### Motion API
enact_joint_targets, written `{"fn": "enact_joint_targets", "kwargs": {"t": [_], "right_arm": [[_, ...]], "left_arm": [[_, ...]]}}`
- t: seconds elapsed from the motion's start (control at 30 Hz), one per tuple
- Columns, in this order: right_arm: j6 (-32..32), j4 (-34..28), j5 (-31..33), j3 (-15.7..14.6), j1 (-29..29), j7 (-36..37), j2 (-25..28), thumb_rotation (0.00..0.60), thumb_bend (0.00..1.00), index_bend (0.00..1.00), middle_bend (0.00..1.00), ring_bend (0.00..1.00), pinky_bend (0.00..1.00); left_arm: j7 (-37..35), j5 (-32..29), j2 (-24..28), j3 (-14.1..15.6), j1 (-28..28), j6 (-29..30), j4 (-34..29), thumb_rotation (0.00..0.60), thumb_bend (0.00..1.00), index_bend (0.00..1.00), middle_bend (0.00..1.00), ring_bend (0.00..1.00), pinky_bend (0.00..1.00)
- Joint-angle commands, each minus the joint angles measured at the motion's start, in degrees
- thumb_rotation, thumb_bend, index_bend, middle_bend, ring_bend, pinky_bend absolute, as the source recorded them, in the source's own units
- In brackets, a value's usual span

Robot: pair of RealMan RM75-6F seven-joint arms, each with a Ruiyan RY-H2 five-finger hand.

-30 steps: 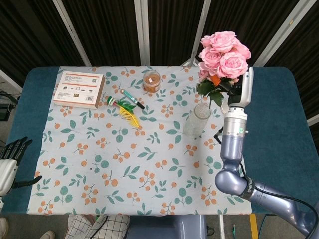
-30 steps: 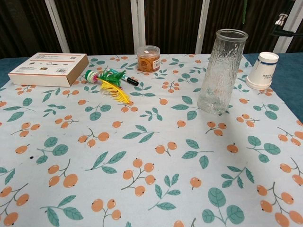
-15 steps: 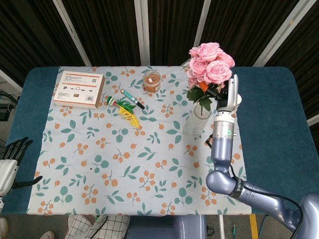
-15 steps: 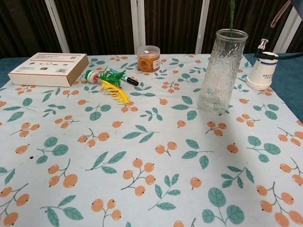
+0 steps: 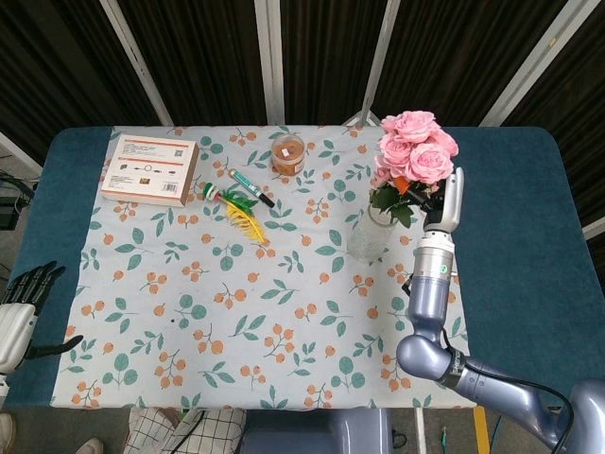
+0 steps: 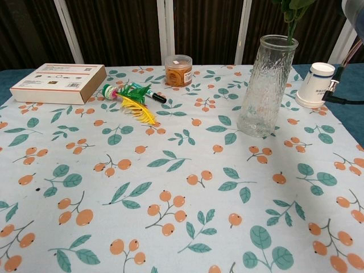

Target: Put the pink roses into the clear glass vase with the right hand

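The pink roses (image 5: pixel 414 147) hang over the mouth of the clear glass vase (image 5: pixel 371 232), which stands upright on the floral cloth at the right. My right hand (image 5: pixel 440 200) grips the bunch by its stems from the right, mostly hidden behind the blooms and leaves. In the chest view the green stems (image 6: pixel 290 25) reach down to the right rim of the vase (image 6: pixel 265 85); how deep they go is unclear. At the lower left table edge my left hand (image 5: pixel 23 305) hovers, holding nothing, fingers apart.
A white paper cup (image 6: pixel 315 85) stands just right of the vase. Left of the vase on the cloth are a jar of rubber bands (image 5: pixel 287 153), a marker and yellow feather toy (image 5: pixel 241 203) and a flat box (image 5: pixel 150 169).
The right hand has carried the roses lower over the vase's mouth; the stems now sit at the vase's right rim. The left hand has not moved.
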Motion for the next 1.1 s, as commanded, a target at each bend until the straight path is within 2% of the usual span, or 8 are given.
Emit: {"fn": "enact_joint_targets", "kwargs": {"t": [0.03, 0.23, 0.53, 0.63, 0.7, 0.9, 1.1], "right_arm": [[0.7, 1.6, -0.3, -0.6, -0.3, 0.0, -1.4, 0.600, 0.30, 0.44, 0.53, 0.47, 0.26], [0.8, 3.9, -1.2, -1.4, -0.2, 0.0, -3.4, 0.600, 0.30, 0.43, 0.53, 0.46, 0.23], [-0.2, 6.0, -1.1, -1.4, 0.3, -0.5, -5.8, 0.600, 0.30, 0.40, 0.51, 0.44, 0.22], [-0.5, 6.2, -1.4, -1.5, 0.2, -0.6, -6.2, 0.600, 0.30, 0.32, 0.46, 0.38, 0.19], [-0.5, 6.3, -1.9, -1.8, 0.1, -0.7, -6.4, 0.600, 0.30, 0.22, 0.37, 0.30, 0.15], [-0.4, 5.2, -2.1, -1.9, -0.9, -1.1, -6.5, 0.600, 0.30, 0.02, 0.20, 0.13, 0.06], [0.1, 3.3, -2.6, -3.0, -3.0, -2.1, -5.9, 0.600, 0.30, 0.00, 0.12, 0.06, 0.04]], "left_arm": [[0.0, 0.0, 0.0, 0.0, 0.0, 0.0, 0.0, 0.600, 0.00, 0.00, 0.00, 0.00, 0.00], [0.1, -0.2, -0.1, 0.0, -0.1, -0.2, -0.1, 0.600, 0.00, 0.00, 0.00, 0.00, 0.00], [0.0, -0.3, -0.1, -0.1, -0.2, -0.4, -0.2, 0.600, 0.00, 0.00, 0.00, 0.00, 0.00], [-0.1, -0.4, 0.0, -0.1, -0.2, -0.4, -0.2, 0.600, 0.00, 0.00, 0.00, 0.00, 0.00], [-0.1, -0.3, 0.0, -0.1, -0.2, -0.3, -0.2, 0.600, 0.00, 0.00, 0.00, 0.00, 0.00], [-0.3, -0.3, 0.0, 0.0, -0.2, -0.4, -0.3, 0.600, 0.00, 0.00, 0.00, 0.00, 0.00], [-0.2, -0.1, 0.0, 0.0, -0.2, -0.3, -0.3, 0.600, 0.00, 0.00, 0.00, 0.00, 0.00]]}}
